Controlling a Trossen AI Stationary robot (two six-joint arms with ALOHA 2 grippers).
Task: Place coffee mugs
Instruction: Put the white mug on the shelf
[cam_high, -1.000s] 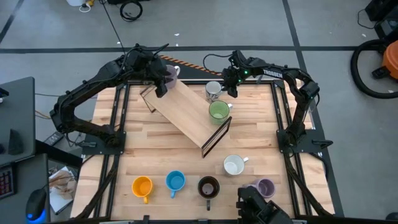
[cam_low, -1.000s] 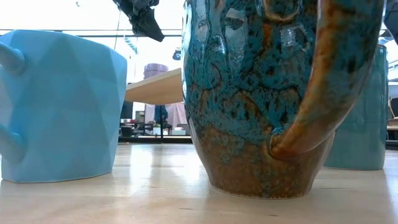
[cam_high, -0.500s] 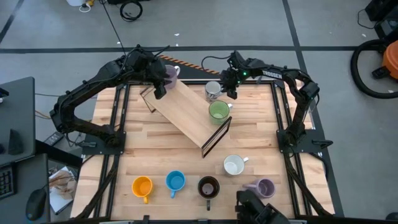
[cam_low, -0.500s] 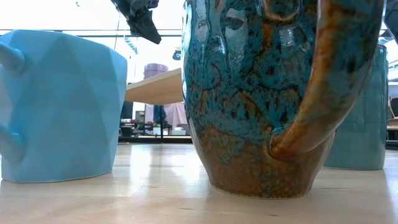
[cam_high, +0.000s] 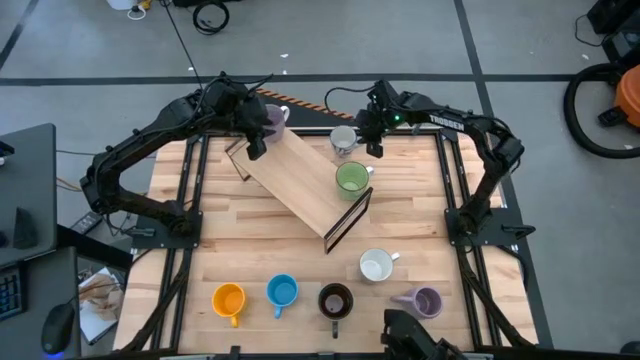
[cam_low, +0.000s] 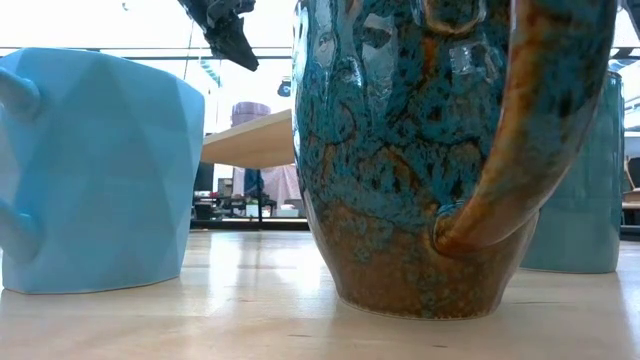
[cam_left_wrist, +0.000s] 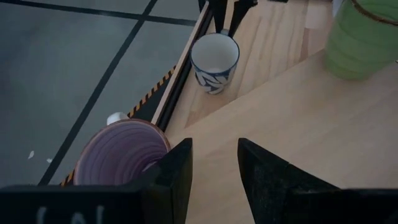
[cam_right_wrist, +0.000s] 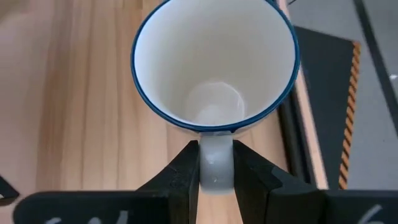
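The white patterned mug is held just above the table beside the wooden shelf, and my right gripper is shut on it. A green mug sits on the shelf top. A lavender mug stands on the shelf's far-left end. My left gripper is open, raised above that end, with the lavender mug just outside one finger. Near the table's near edge stand the orange, light blue, dark brown, white and second lavender mugs. My right gripper pinches the patterned mug's handle between its two fingers, one on each flat side. The fingers come from above, pointing down, on the mug's right side. The mug is upright with its base off the table.
The slanted wooden shelf takes up the table's middle, with a dark end panel at its near-right end. In the low view the dark glazed mug and the light blue mug fill the foreground. Bare tabletop lies between shelf and near row.
My left gripper has not moved, staying open. My right arm's elbow has swung a little toward the table's right, while its gripper stays at the patterned mug.
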